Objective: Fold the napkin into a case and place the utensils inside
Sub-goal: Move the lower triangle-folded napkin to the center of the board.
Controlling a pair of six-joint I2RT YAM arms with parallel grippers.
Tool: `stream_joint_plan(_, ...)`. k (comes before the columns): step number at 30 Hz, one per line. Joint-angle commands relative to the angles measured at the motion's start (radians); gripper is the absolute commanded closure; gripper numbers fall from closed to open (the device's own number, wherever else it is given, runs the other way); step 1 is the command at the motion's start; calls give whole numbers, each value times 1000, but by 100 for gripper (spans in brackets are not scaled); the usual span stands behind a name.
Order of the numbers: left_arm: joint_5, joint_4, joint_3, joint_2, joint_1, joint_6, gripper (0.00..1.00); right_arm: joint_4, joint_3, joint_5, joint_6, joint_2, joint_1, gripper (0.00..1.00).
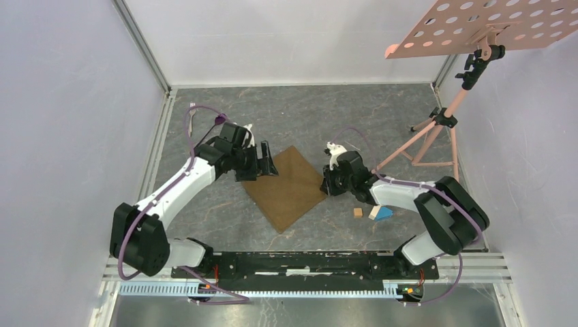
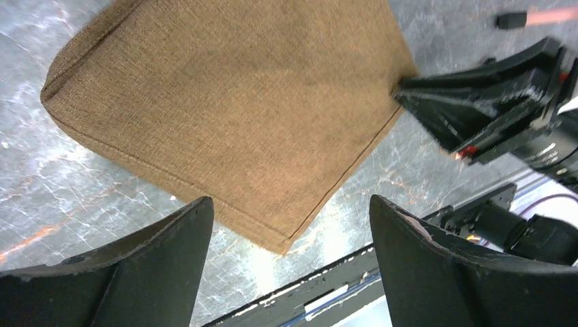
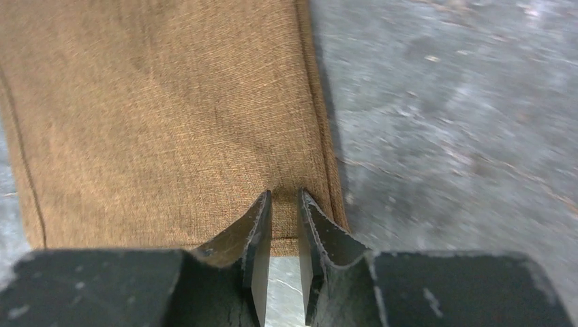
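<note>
On white-walled grey table (image 1: pixel 382 122): left claw (image 2: pixel 292 203) wide, empty; right claw (image 3: pixel 284 194) slightly open at napkin's edge.

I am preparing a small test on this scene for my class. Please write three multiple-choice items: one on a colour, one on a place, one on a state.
1. What colour is the napkin?
A) brown B) white C) green
2. Where do the wooden block and the blue block lie?
A) on the napkin B) beside the right arm C) by the left arm's base
3. How is the left gripper?
A) shut on a fork B) shut on the napkin C) open
Answers: 1 A, every view shows brown cloth; 2 B, the top view shows both next to that arm; 3 C, its fingers stand wide apart.
</note>
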Motion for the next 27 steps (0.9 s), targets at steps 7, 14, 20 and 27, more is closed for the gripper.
stream_joint_plan(7,-416,-1,-10,-265,-40,-115,9,-271,138,248,-228,-178,180,34)
stream_joint_plan(14,-811,-42,-147,-663,-40,-312,8,-523,407,135,-206,27,409,16)
stream_joint_plan(20,-870,-75,-158,-863,-40,-267,8,-684,604,234,-157,205,535,15)
stream_joint_plan(27,-872,-132,-122,-881,-40,-237,8,-782,730,275,-135,333,592,18)
